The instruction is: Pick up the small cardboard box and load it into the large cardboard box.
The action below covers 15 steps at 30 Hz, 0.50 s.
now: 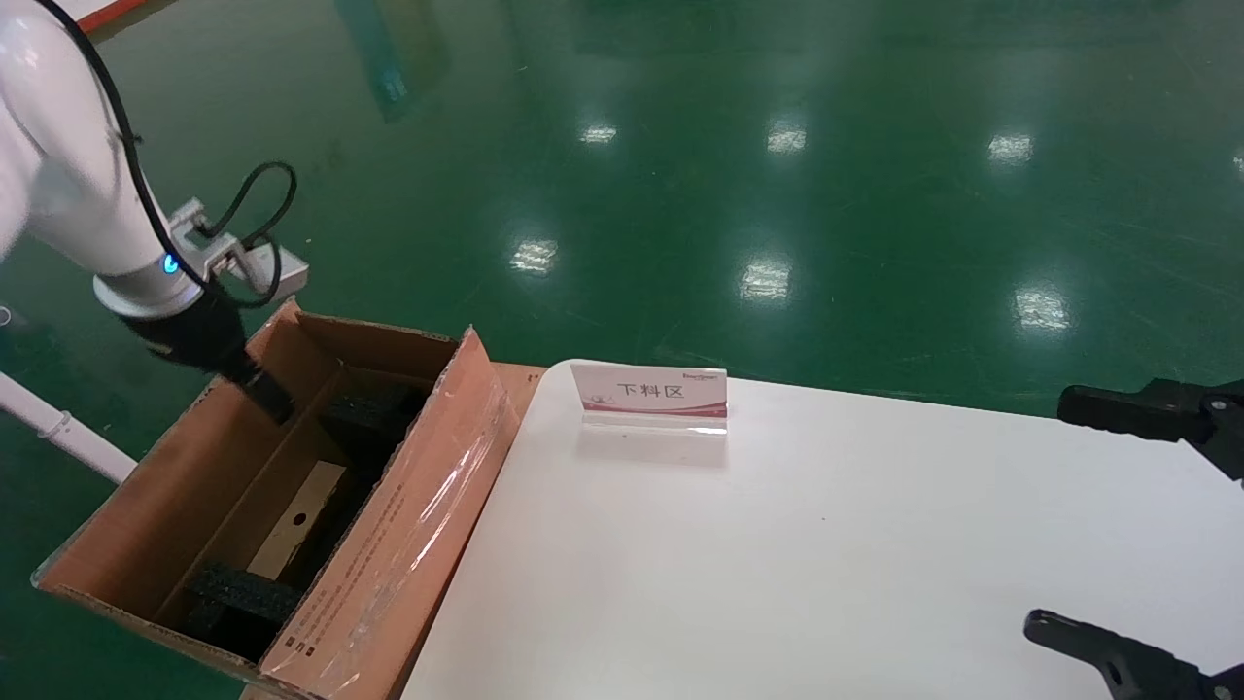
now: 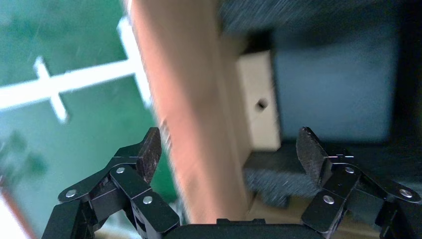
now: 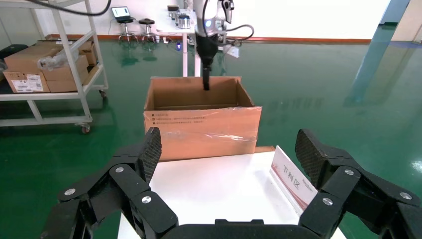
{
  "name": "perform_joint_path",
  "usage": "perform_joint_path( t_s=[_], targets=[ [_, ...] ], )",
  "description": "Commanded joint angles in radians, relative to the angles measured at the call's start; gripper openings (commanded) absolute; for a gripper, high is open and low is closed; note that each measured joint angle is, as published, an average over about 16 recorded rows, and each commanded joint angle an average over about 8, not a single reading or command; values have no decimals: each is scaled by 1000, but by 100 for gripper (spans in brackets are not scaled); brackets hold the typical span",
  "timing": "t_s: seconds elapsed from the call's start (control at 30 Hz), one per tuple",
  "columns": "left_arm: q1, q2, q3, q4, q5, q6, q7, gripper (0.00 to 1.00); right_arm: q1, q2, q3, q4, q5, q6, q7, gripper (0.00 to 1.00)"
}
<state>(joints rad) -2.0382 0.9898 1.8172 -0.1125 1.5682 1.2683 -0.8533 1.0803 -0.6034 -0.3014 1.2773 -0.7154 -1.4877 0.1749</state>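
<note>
The large cardboard box (image 1: pixel 389 525) stands open on a brown support at the table's left end, with black foam pieces (image 1: pixel 243 595) inside. The small cardboard box (image 1: pixel 296 520) lies inside it between the foam, tan top with a round hole facing up; it also shows in the left wrist view (image 2: pixel 259 99). My left gripper (image 1: pixel 264 392) is open and empty over the large box's far left wall (image 2: pixel 189 124); in the left wrist view (image 2: pixel 230 149) one finger is outside that wall and one over the inside. My right gripper (image 1: pixel 1048 513) is open and empty at the table's right end.
A white table (image 1: pixel 777 564) carries a sign card (image 1: pixel 649 394) with red print near its far edge. The green floor surrounds it. In the right wrist view a shelving cart (image 3: pixel 45 69) with cartons stands beyond the large box (image 3: pixel 201 127).
</note>
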Motion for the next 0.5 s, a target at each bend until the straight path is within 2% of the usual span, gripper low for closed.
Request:
perform_joint_path(
  t_s=[0.03,0.27,0.5],
  targets=[
    [-27,-8,-15,-21,-22,7,30,100,0,0,0,0,0,0,0,100],
    [-116,-146,-109,-252,-164,76,171,100,0,0,0,0,0,0,0,100],
    [-149,-321,-190,-561,-306,102,208,100,0,0,-1,0,0,0,0,100]
  ],
)
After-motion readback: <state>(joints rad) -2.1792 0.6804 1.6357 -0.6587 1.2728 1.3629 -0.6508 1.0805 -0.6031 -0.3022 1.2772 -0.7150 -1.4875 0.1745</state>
